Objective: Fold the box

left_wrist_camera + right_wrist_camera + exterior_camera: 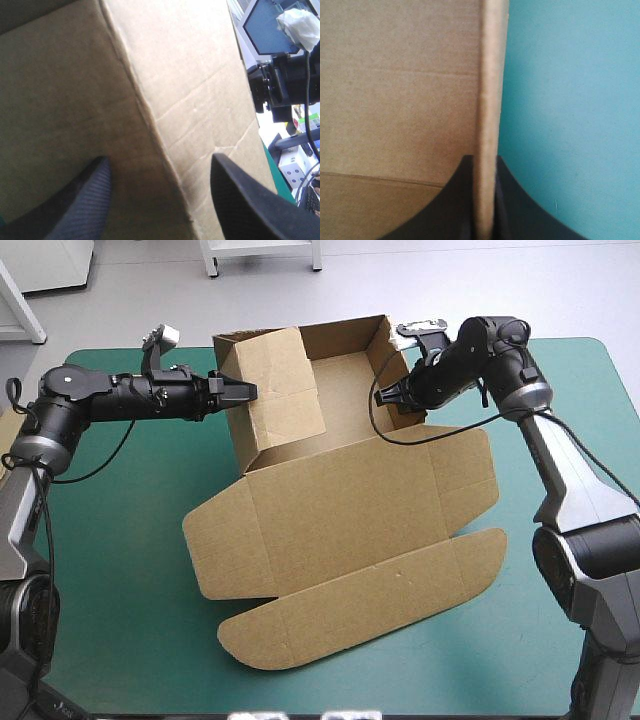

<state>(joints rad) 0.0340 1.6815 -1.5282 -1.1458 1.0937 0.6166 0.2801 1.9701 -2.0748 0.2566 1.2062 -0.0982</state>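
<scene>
The brown box (pixel 340 510) lies mid-table as an open tray. Its back and side walls are raised, and its lid (pixel 350 570) lies flat toward the front edge. My left gripper (pixel 238 390) is at the tray's left wall (pixel 275 390). In the left wrist view this gripper (pixel 160 158) is open, and a folded vertical edge of the box (pixel 165 125) runs between its black fingers (pixel 240 200). My right gripper (pixel 392 397) is at the right wall (pixel 385 360). It (pixel 485 160) is shut on the wall's thin edge (pixel 490 75).
Teal-green cover (pixel 120 540) shows on both sides of the box and along the front edge. The lid's rounded flaps (pixel 470 570) reach toward the front and both sides. My right arm's wrist (pixel 285 75) shows beyond the box in the left wrist view.
</scene>
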